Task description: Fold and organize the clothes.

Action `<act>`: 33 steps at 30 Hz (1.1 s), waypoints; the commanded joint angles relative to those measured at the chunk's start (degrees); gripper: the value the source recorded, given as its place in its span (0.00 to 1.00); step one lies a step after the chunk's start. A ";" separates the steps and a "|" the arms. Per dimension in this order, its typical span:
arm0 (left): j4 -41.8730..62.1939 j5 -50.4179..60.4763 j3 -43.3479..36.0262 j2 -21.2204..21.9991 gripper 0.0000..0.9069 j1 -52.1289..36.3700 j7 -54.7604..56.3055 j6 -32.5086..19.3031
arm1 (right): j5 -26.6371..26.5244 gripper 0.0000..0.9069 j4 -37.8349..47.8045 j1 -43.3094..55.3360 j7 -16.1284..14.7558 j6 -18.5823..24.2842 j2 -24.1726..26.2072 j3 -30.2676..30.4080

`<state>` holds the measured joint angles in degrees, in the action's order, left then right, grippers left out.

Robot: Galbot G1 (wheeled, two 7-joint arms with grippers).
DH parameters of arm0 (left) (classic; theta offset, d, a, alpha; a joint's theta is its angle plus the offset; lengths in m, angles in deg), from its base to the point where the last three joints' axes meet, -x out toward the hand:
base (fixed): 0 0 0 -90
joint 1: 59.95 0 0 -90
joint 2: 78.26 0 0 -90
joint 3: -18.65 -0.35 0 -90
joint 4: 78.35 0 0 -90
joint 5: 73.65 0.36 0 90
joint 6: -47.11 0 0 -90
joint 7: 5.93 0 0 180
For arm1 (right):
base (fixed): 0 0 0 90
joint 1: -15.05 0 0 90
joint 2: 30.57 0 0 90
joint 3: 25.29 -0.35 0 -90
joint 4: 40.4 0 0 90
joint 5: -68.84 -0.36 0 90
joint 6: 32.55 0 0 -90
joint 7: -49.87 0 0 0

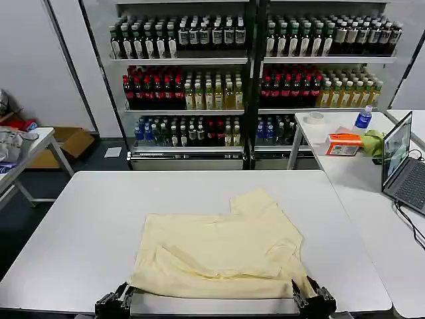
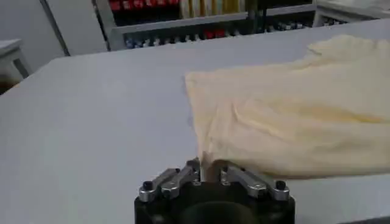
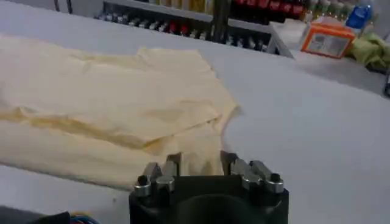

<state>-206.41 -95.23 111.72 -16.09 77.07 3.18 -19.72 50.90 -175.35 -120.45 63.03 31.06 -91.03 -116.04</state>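
Observation:
The clothes (image 1: 219,249) are one pale cream-yellow T-shirt lying flat on the white table (image 1: 86,226), with one sleeve pointing away from me and folds across its near half. My left gripper (image 1: 123,292) is at the shirt's near left corner. In the left wrist view the left gripper (image 2: 209,170) is open at that corner of the clothes (image 2: 286,122), which rises into a peak between the fingers. My right gripper (image 1: 302,290) is at the near right corner. In the right wrist view the right gripper (image 3: 200,161) is open at pleated fabric of the clothes (image 3: 109,103).
Shelves of bottles (image 1: 252,73) stand behind the table. A side table on the right carries a laptop (image 1: 402,163), an orange box (image 1: 343,143), a blue-capped bottle (image 1: 363,118) and a yellow-green cloth (image 1: 374,141). Another side table (image 1: 36,143) with a white-grey bundle (image 1: 10,147) stands at the left.

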 commanded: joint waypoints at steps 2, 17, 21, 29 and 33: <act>-6.83 -2.04 5.87 -0.38 1.00 2.23 0.72 1.18 | -2.67 1.00 -3.97 1.94 0.59 0.74 0.58 -3.06; -0.13 -14.43 7.46 -8.24 1.00 -13.98 6.33 3.57 | -9.03 1.00 9.73 24.03 2.76 -2.67 3.16 5.98; 2.83 -15.53 0.58 -9.04 1.00 -20.57 8.20 5.59 | -10.42 1.00 14.62 32.52 3.75 -4.41 2.54 10.93; 11.25 -17.79 -10.55 -8.56 1.00 -35.36 11.62 8.76 | -17.54 1.00 24.88 45.31 7.43 -6.80 0.49 16.80; 15.88 -18.58 -13.87 -8.54 1.00 -40.36 12.65 9.83 | -18.56 1.00 30.61 51.84 8.29 -6.82 -0.27 19.84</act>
<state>-201.45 -110.26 109.19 -23.46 54.52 12.35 -12.94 36.73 -156.00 -84.03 69.43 25.63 -90.60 -102.81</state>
